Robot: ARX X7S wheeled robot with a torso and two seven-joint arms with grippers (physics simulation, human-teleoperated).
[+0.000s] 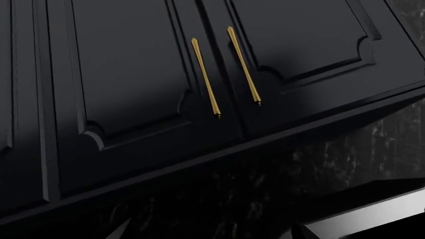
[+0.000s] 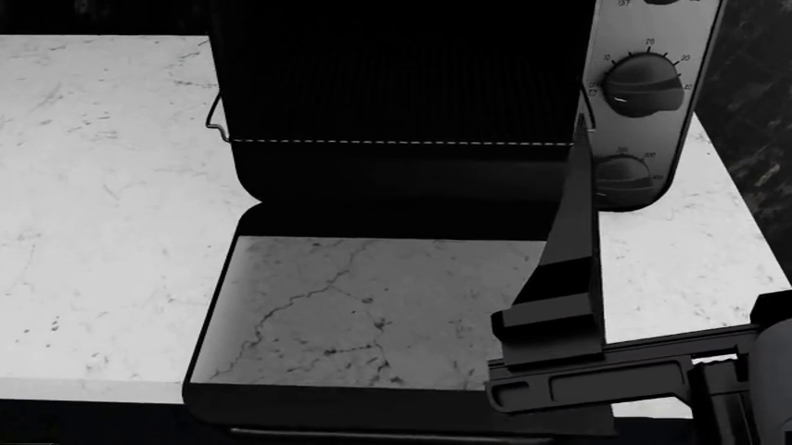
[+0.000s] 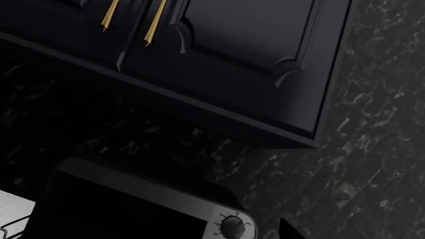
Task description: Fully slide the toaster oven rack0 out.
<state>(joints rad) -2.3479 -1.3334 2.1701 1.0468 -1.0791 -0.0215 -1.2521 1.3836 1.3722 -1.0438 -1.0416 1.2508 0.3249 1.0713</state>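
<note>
The toaster oven (image 2: 644, 56) stands on the counter with its glass door (image 2: 359, 315) folded down flat toward me. The rack0 (image 2: 396, 93) shows as close dark bars in the cavity. Its front rim is a pale line just behind the door hinge, and a bent wire corner sticks out at the left. My right gripper (image 2: 584, 162) reaches up from the lower right. One long dark finger (image 2: 572, 241) ends by the rack's front right corner, beside the dial panel, and the other finger is hidden. The oven also shows in the right wrist view (image 3: 133, 209). The left gripper shows only as faint wide-apart tips, holding nothing.
White marble countertop (image 2: 99, 185) lies left and right of the oven. Black wall cabinets with gold handles (image 1: 207, 79) hang above, over a dark marbled backsplash (image 3: 371, 149). The oven's dials (image 2: 644, 85) sit just right of my right finger.
</note>
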